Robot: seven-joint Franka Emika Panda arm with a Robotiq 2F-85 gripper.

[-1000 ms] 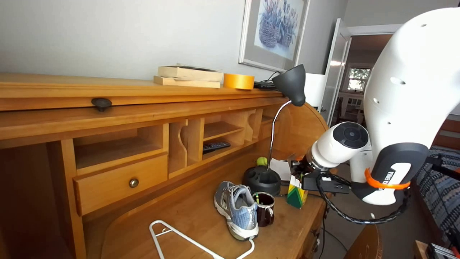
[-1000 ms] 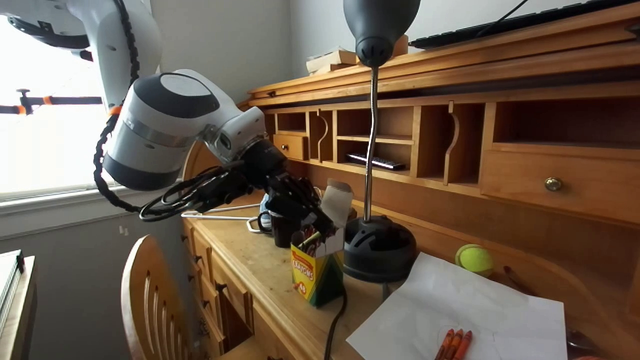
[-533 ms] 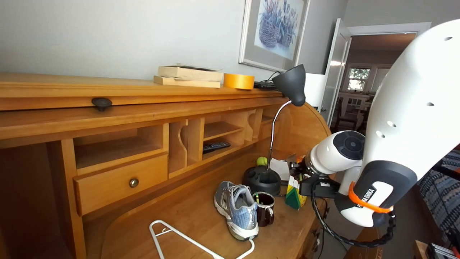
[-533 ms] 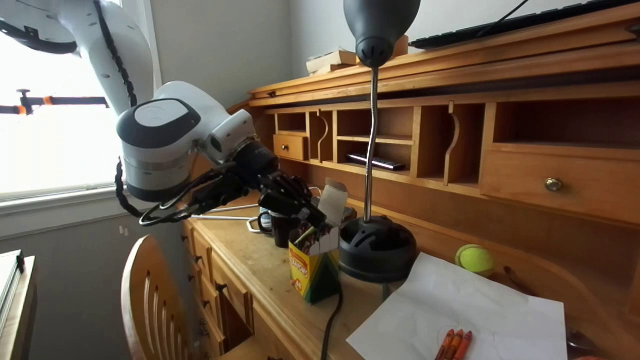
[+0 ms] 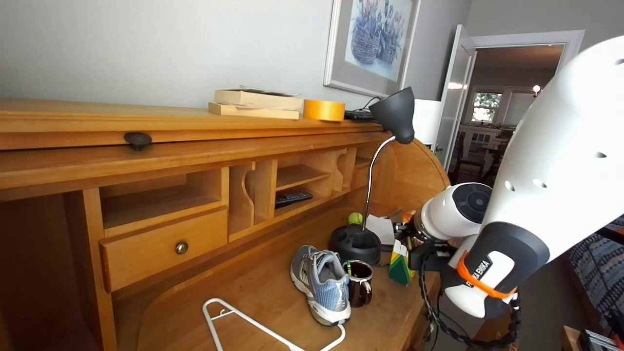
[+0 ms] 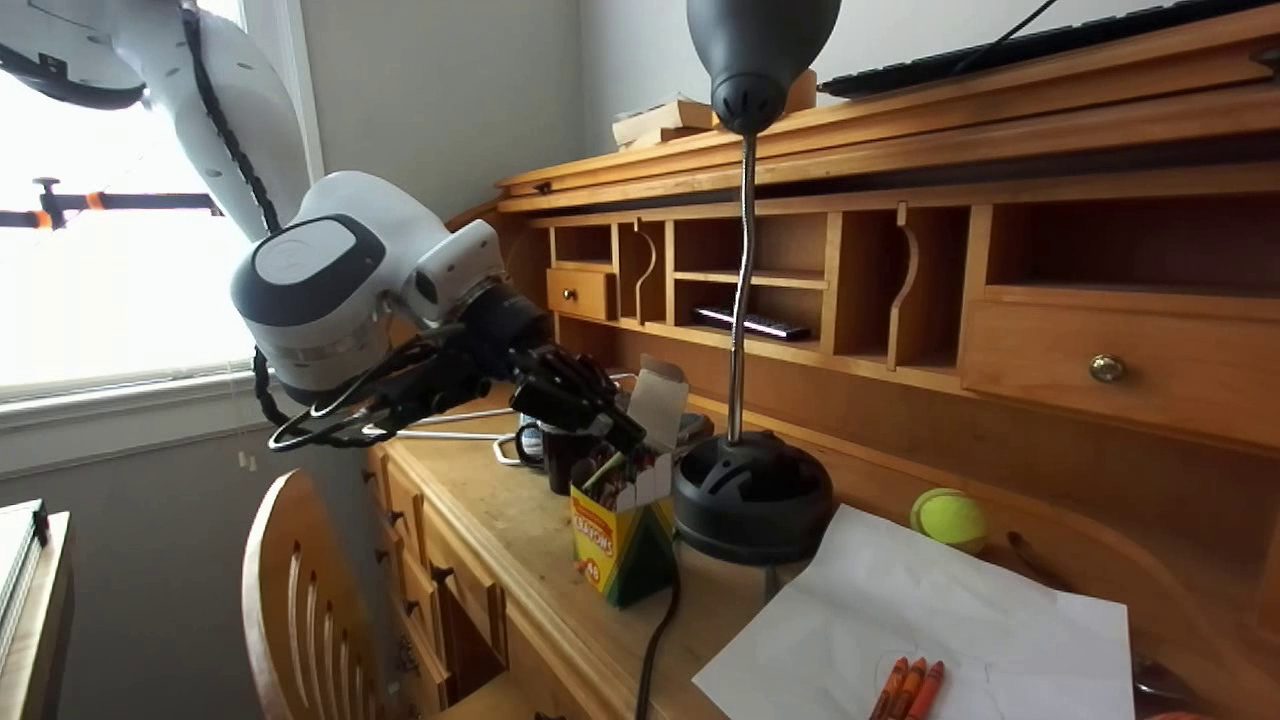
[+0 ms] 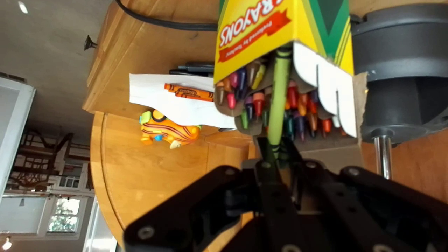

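"Going rightwards through an exterior view, what are you seeing first?"

"A light-brown, slotted-back wooden chair (image 6: 275, 560) is standing beside a honey-coloured wooden desk (image 6: 500, 490). On the desk a dark, glossy mug (image 6: 568, 465) is sitting, partly hidden."

"And what are you holding?"

"In the wrist view, my black two-fingered gripper (image 7: 277, 148) is pinching one end of a slim yellow-green wax crayon (image 7: 278, 101)."

"Where is that crayon resting?"

"It is slanting down from my grip to the mouth of a yellow-and-green cardboard crayon box (image 6: 625, 550). I am not seeing how deep its lower end is reaching. Inside the box, many-coloured crayons (image 7: 258, 101) are pointing tips upward, and a pale raised flap (image 6: 660, 400) is standing behind them."

"What is standing further right?"

"A black, silver-necked desk lamp (image 6: 755, 530) is standing just beside the box. Beyond it, a creased white sheet of paper (image 6: 950, 610) is lying on the desk, with three orange wax crayons (image 6: 908, 690) resting on it side by side. A fuzzy yellow-green tennis ball (image 6: 948, 520) is sitting just beside the sheet's far edge."
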